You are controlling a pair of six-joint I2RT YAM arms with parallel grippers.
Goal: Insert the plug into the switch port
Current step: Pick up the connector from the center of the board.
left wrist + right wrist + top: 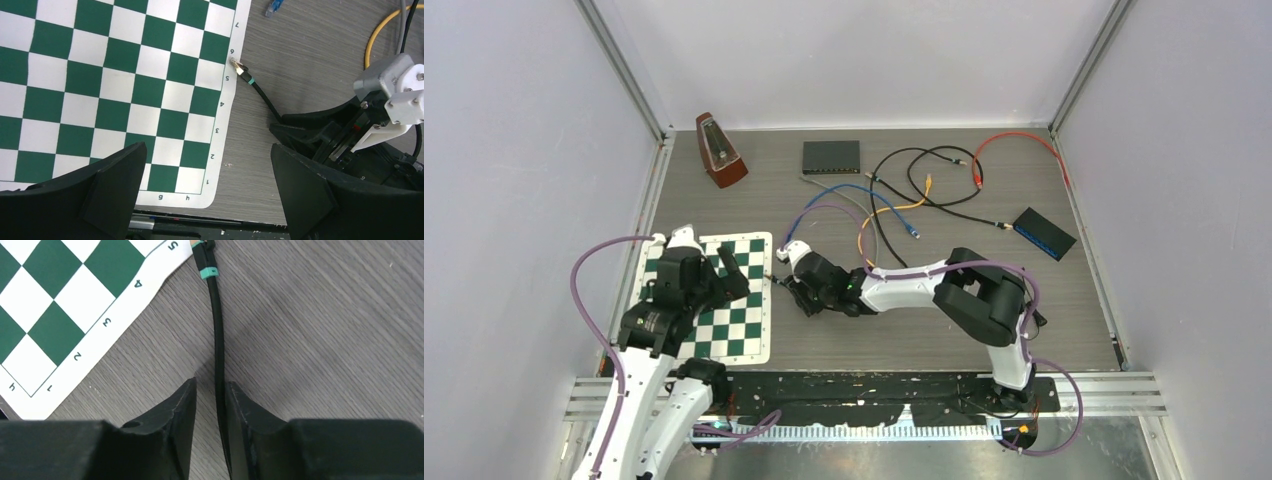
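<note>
Right gripper (210,387) is straddling the black cable (217,340), jaws narrow, not yet pinching. Cable is running 6-to-12 in the wrist view. Plug (205,245) is lying at 12 o'clock, touching the chessboard (60,300) edge. Left gripper (208,149) is hovering wide beside it.

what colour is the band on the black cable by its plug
Band is teal green; clearest in right wrist view.
</note>
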